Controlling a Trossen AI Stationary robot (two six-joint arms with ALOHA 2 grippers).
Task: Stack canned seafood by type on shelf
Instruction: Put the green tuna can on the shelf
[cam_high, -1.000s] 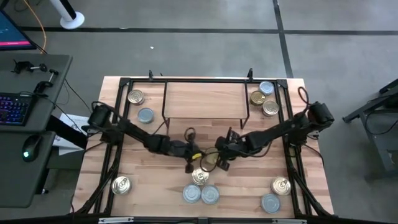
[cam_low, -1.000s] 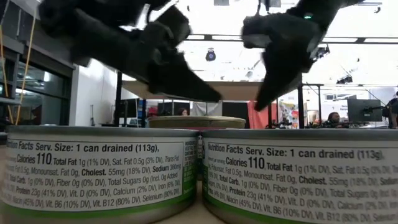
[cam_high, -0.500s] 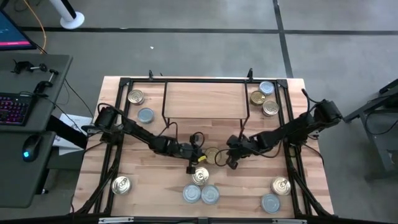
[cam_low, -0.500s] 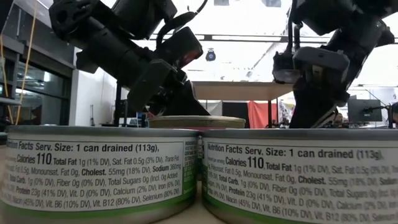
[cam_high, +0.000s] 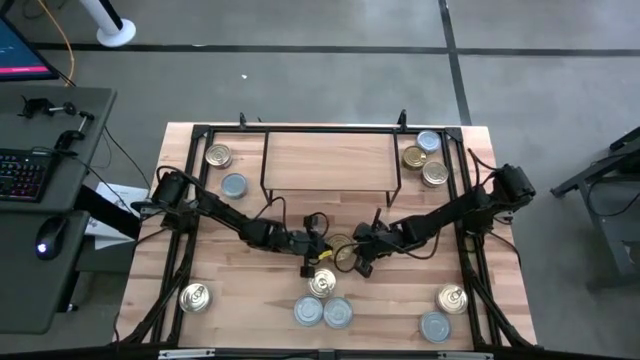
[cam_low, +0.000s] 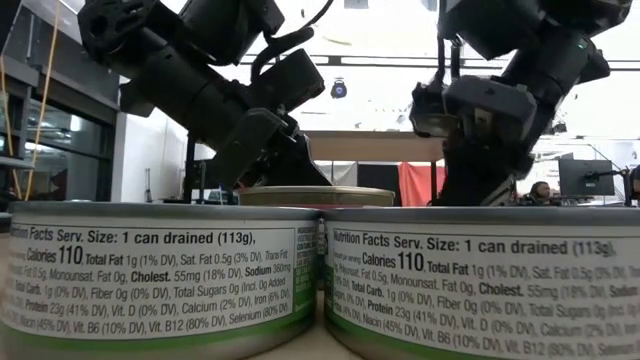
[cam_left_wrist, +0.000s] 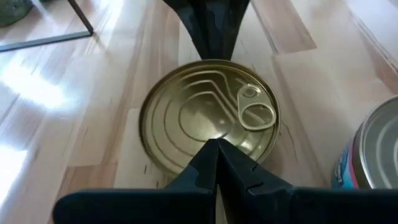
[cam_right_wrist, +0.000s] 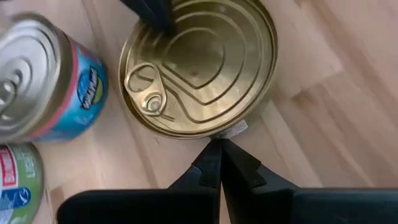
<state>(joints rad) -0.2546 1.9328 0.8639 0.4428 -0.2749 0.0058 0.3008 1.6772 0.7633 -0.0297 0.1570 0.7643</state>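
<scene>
Keyboard (cam_high: 22, 171) and mouse (cam_high: 43, 247) on grey desk (cam_high: 60, 290)

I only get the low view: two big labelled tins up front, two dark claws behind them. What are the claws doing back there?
Observer: Both point at one gold can lying mid-table, the left gripper and the right gripper on opposite sides of it.
Operator: Are they holding it?
Observer: No. Each gripper's fingers are shut together, with the tips at the can's rim, not around it.
Operator: And the shelf?
Observer: The shelf stands at the table's far edge, beyond that can, with no cans on top.
</scene>
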